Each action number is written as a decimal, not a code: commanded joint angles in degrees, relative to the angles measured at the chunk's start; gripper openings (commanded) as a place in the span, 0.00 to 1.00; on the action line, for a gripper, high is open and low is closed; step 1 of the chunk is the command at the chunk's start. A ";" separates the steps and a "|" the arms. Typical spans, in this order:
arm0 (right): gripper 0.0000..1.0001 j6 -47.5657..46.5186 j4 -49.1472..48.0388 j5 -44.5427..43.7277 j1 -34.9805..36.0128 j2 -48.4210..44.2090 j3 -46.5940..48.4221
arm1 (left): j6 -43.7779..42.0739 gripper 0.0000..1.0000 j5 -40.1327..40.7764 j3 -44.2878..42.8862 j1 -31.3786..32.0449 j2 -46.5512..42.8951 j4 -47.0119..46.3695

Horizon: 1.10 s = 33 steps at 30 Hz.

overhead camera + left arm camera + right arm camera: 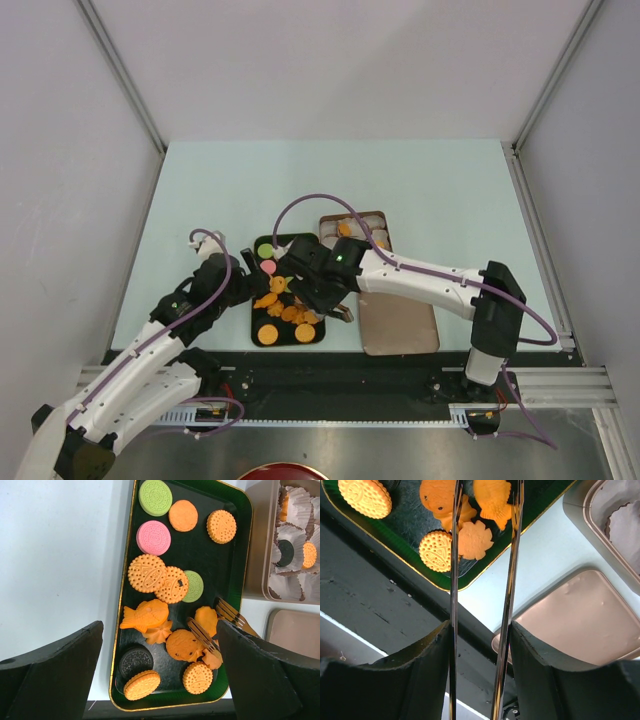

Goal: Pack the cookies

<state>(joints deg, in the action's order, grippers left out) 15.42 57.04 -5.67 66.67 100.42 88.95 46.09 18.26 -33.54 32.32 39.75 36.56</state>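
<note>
Risk check. Top: right gripper (335,308) clamps tongs (345,316) over cookies (268,334) on tray (300,241), left of tin (330,222); left gripper (245,268) spread wide, empty, at tray's left edge. Left wrist: tongs' tips among crowded cookies, could pinch two. Right wrist: thin slick blades, cookie may slip out.

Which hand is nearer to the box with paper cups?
Right. The right hand, holding tongs, hangs over the tray beside the box; the left hand is at the tray's other edge.
</note>
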 commanded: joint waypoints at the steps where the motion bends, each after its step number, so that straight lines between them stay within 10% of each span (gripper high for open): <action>1: 0.53 0.31 -1.23 -0.57 0.04 0.48 -0.18 | 0.85 1.00 0.20 -1.09 -0.41 0.07 -1.22; 17: 0.38 0.14 1.59 -3.38 -1.81 -3.56 3.94 | 0.76 1.00 -0.16 -1.09 -0.41 -0.02 -1.49; 33: 0.37 -3.73 5.37 -5.67 -20.08 -10.33 12.57 | -0.38 1.00 -0.51 -2.93 -0.41 3.75 -3.33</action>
<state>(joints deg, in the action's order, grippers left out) 13.30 61.95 -9.78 52.36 92.79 99.72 46.06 18.20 -33.56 32.32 42.09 35.68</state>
